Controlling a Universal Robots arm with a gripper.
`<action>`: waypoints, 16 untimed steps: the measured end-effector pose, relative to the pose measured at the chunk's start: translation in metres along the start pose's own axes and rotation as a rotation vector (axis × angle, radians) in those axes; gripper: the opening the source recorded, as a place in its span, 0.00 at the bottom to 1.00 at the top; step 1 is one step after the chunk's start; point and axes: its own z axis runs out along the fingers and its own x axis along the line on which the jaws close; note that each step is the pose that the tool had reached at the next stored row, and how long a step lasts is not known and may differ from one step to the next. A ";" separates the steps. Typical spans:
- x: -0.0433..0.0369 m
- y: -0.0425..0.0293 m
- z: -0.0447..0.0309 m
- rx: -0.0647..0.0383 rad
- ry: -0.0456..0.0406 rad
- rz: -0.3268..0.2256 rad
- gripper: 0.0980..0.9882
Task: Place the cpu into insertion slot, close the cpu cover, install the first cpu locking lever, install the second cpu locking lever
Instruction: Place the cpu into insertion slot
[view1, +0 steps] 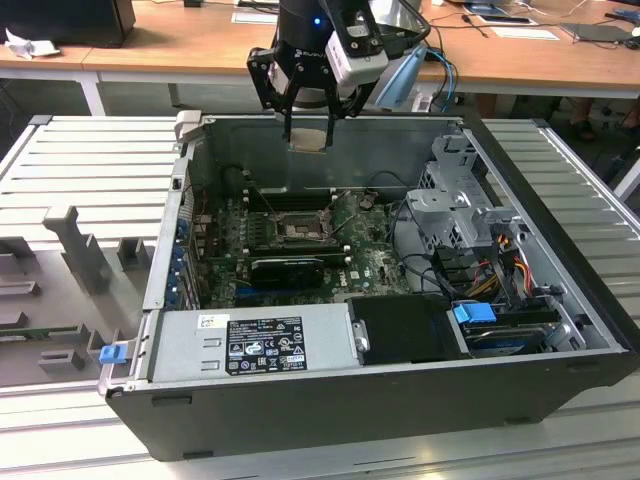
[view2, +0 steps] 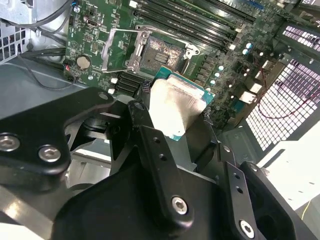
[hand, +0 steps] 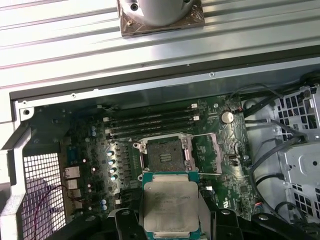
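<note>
- In the exterior view, the gripper (view1: 305, 122) hangs above the far wall of an open computer case (view1: 560, 300). Its fingers are clamped on the cpu (view1: 306, 138), which shows as a small pale patch.
- This view alone shows the height: the chip is well above the green board. The insertion slot (view1: 300, 232) sits lower and nearer the camera.
- The first wrist view looks straight down. The cpu (hand: 170, 207) shows its silvery top with a green rim, gripped on two opposite sides by black fingers (hand: 122, 225).
- Here the chip is held flat and is nearly square. Its edges run parallel to those of the dark, empty insertion slot (hand: 162, 155), with long black memory slots (hand: 150, 122) beyond.
- The second wrist view is slanted and shows the cpu (view2: 175, 107) from one side.
- In that view the thin cpu cover (view2: 107, 47) stands swung open beside the insertion slot (view2: 162, 50).
</note>
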 end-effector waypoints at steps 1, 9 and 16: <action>0.0000 0.0000 0.0000 0.000 -0.0002 0.002 0.48; 0.0000 0.0000 0.0001 -0.001 -0.0025 0.029 0.48; 0.0000 -0.0001 0.0014 -0.001 -0.0107 0.117 0.48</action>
